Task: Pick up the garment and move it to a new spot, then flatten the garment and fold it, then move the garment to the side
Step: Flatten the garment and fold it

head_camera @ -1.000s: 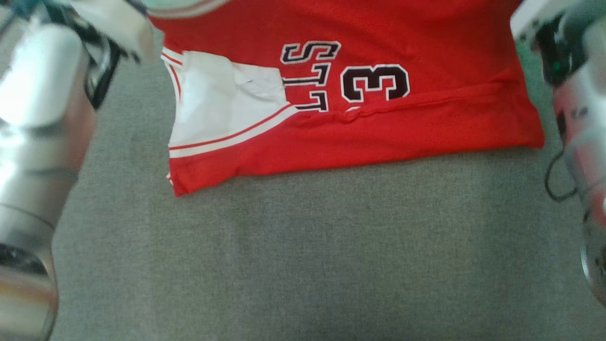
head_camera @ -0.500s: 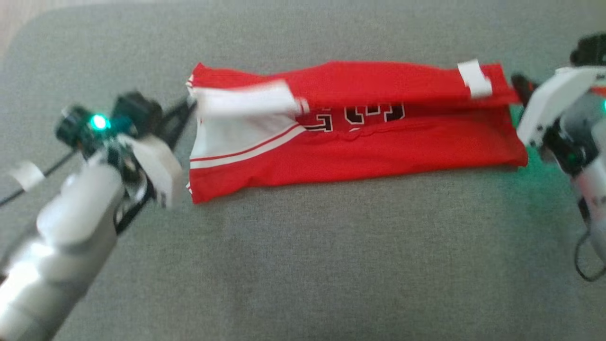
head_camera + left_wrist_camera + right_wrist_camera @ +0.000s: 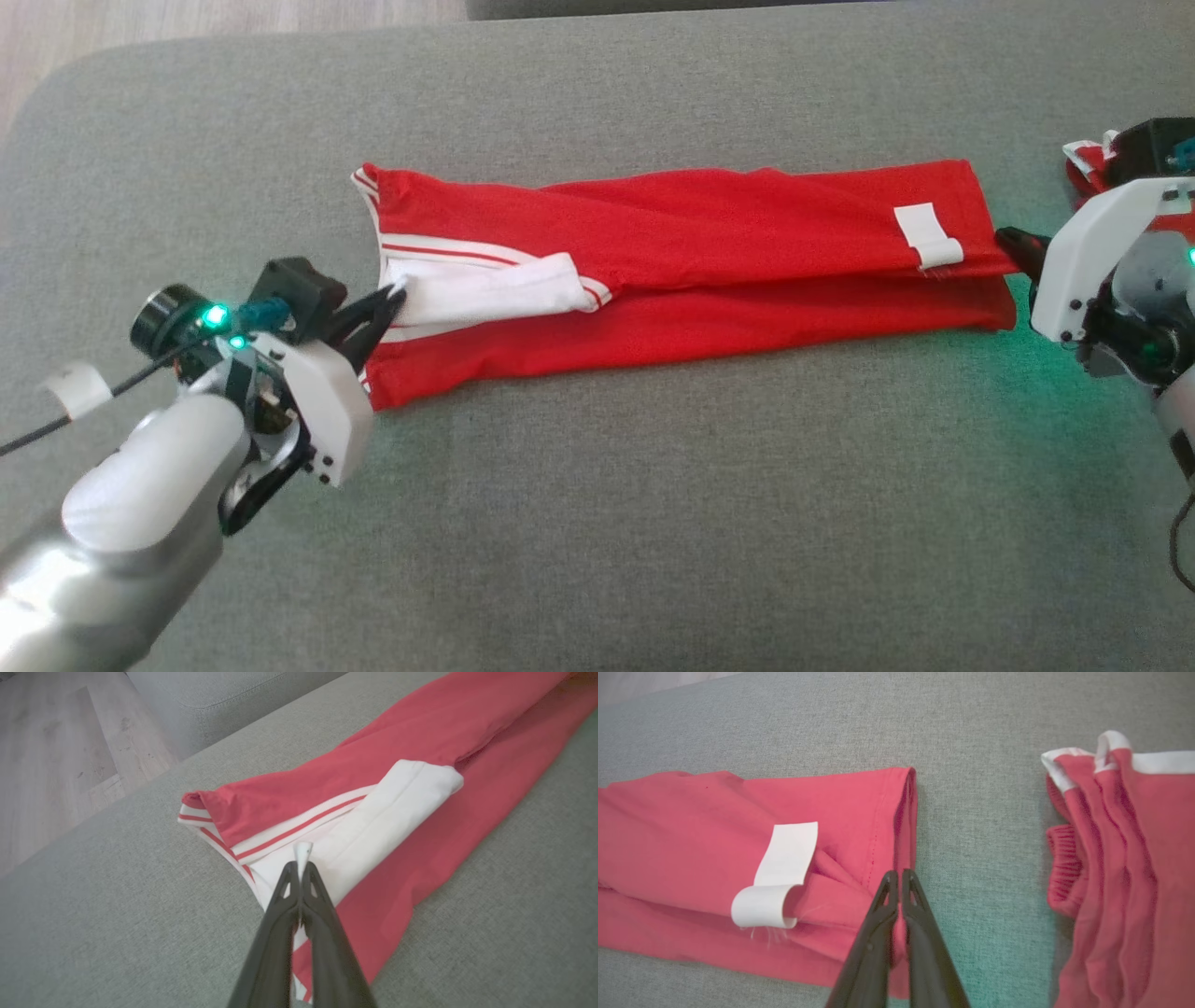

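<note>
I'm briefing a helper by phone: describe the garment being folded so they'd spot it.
On the grey cushion, a long red jersey lies stretched across the middle. Unlike the bunched red garment at its right, it shows a white striped panel.

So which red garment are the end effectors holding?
The long folded jersey with the white tag, pinched at both ends; the bunched red garment lies apart.

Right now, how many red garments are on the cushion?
2. The jersey lies folded in a strip on the cushion, its ends pinched by the left gripper and right gripper. A second garment lies bunched just past the jersey's right end, partly out of view.
</note>
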Motion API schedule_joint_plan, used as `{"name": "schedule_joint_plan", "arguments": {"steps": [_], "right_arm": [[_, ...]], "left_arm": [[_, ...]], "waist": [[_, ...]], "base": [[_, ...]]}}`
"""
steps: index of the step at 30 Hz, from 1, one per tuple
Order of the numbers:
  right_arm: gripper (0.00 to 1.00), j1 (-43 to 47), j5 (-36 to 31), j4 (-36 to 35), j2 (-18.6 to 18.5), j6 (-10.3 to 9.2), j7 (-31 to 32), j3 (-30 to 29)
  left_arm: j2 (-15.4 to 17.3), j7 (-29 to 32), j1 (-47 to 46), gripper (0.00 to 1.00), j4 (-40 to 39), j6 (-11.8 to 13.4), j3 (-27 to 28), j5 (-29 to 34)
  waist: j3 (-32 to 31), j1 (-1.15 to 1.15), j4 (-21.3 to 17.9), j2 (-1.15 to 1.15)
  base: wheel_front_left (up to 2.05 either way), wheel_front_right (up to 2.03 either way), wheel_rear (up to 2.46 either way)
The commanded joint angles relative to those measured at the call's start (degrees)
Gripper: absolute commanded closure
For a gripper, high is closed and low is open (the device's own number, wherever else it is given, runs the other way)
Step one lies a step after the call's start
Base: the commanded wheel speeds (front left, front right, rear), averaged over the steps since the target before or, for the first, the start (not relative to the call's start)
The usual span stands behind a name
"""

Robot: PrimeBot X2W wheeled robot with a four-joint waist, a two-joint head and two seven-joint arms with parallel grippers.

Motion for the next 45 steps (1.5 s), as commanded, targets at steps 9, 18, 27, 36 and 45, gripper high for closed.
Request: {"name": "schedule_joint_plan", "arguments": {"steps": [9,18,27,36,45], "right_arm": [[1.0,1.8,1.5,-2.9,-1.6,-0.11,1.4,1.1],[0.0,0.6,1.2,-1.6,-0.6,-0.11,-0.3,-0.8],[0.0,-1.6,-0.1,-5.0,3.6,-0.11,-15.0,-5.0],[0.0,3.8,-7.9,-6.8,15.3,-0.11,-40.0,-11.6],[0.0,16.1,-18.9,-11.7,24.2,-0.11,-44.3,-19.8]], "left_arm": [[2.7,1.5,0.0,1.0,-3.2,1.4,1.1,-1.0],[2.0,-1.4,0.5,0.0,-3.0,3.9,3.0,-2.3],[-0.2,-10.9,-0.1,0.0,-3.5,9.4,10.3,-5.4],[-6.3,-24.1,7.6,0.0,-4.6,15.9,20.8,-9.2],[-15.4,-24.4,23.5,0.0,-11.4,18.4,36.4,3.3]], "waist": [[-0.1,0.0,-0.4,0.0],[-1.1,0.0,-0.9,0.0],[-3.7,0.0,-1.0,0.0],[-7.2,0.0,-1.4,0.0],[-8.0,0.0,-1.6,0.0]], "base": [[0.0,0.0,0.0],[0.0,0.0,0.0],[0.0,0.0,0.0],[0.0,0.0,0.0],[0.0,0.0,0.0]]}}
